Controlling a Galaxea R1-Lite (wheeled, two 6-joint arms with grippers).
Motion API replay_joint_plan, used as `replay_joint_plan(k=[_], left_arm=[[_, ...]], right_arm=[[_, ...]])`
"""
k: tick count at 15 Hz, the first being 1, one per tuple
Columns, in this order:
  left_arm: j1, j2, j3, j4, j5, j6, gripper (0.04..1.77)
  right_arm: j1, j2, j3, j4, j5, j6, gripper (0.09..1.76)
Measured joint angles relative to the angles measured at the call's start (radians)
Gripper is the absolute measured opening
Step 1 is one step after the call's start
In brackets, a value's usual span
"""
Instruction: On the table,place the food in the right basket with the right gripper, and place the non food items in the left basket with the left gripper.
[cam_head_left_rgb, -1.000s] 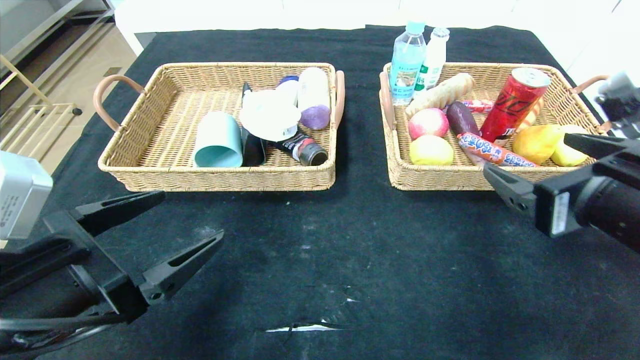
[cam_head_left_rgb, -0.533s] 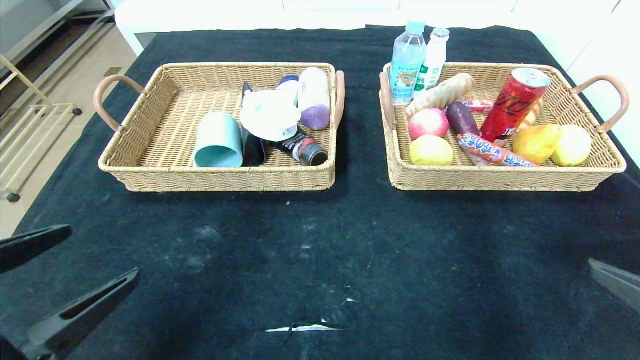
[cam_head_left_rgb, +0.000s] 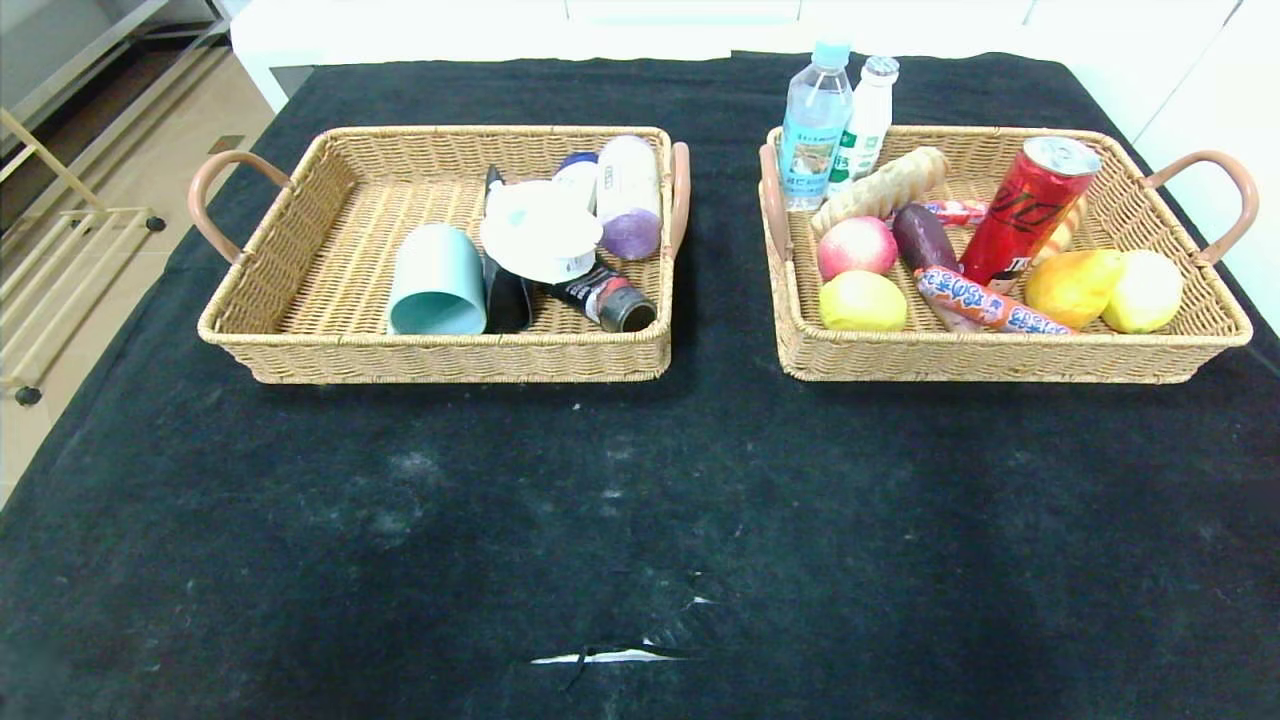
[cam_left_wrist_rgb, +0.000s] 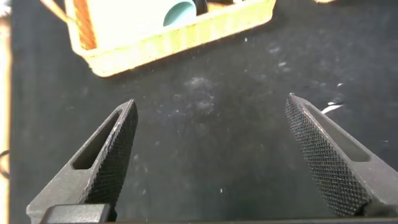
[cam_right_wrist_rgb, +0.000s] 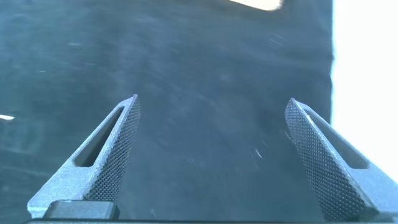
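**A:** What changed? Both arms have pulled back out of the head view. A second ago the left gripper (cam_left_wrist_rgb: 208, 162) hung over the near-left of the table (cam_head_left_rgb: 640, 520) and the right gripper (cam_right_wrist_rgb: 211, 162) reached in at the right basket (cam_head_left_rgb: 1000, 355); now the cloth shows neither.

**B:** And their fingers?

**A:** Each wrist view shows its own pair spread wide with nothing between them, only black cloth below. The left one looks toward the near corner of the left basket (cam_head_left_rgb: 430, 355).

**B:** So where does the sorting stand?

**A:** I'd judge it done. No loose item lies on the cloth. In the right basket sit the bread roll (cam_head_left_rgb: 880, 188), the peach (cam_head_left_rgb: 856, 246), the soda can (cam_head_left_rgb: 1030, 210) leaning upright, and the sausage (cam_head_left_rgb: 985, 303) along the front. In the left basket the teal mug (cam_head_left_rgb: 436, 280) lies on its side with the white lid (cam_head_left_rgb: 538, 232) just beside it.

**B:** Anything you can't make out?

**A:** The two bottles (cam_head_left_rgb: 835, 120) at the right basket's far-left corner: whether they stand inside it or just behind the rim, I cannot tell. Dark items under the lid are partly covered. The right wrist view shows only a pale scrap at its edge, possibly basket.
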Motion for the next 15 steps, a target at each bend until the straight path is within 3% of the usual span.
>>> replay_joint_plan(k=[2,6,9,12,13,15], left_arm=[[0.061,-0.074,-0.057,0.097,-0.071,-0.014,1.72],[0.112,-0.193,-0.076,0.16,-0.098,-0.033,1.72],[0.133,-0.272,-0.01,0.171,-0.097,-0.04,1.72],[0.139,-0.369,0.124,0.161,-0.086,-0.045,1.72],[0.139,-0.389,0.162,0.153,-0.085,-0.048,1.72],[0.139,-0.419,0.263,0.088,-0.074,-0.052,1.72]], right_arm=[[-0.11,-0.097,0.002,0.072,0.064,-0.001,1.7],[-0.273,-0.269,0.048,0.175,0.204,-0.003,1.7],[-0.291,-0.346,0.097,0.171,0.241,-0.002,1.7],[-0.292,-0.437,0.16,0.148,0.328,0.0,1.7],[-0.291,-0.463,0.199,0.116,0.346,0.0,1.7],[-0.291,-0.496,0.317,-0.074,0.356,0.006,1.7]])
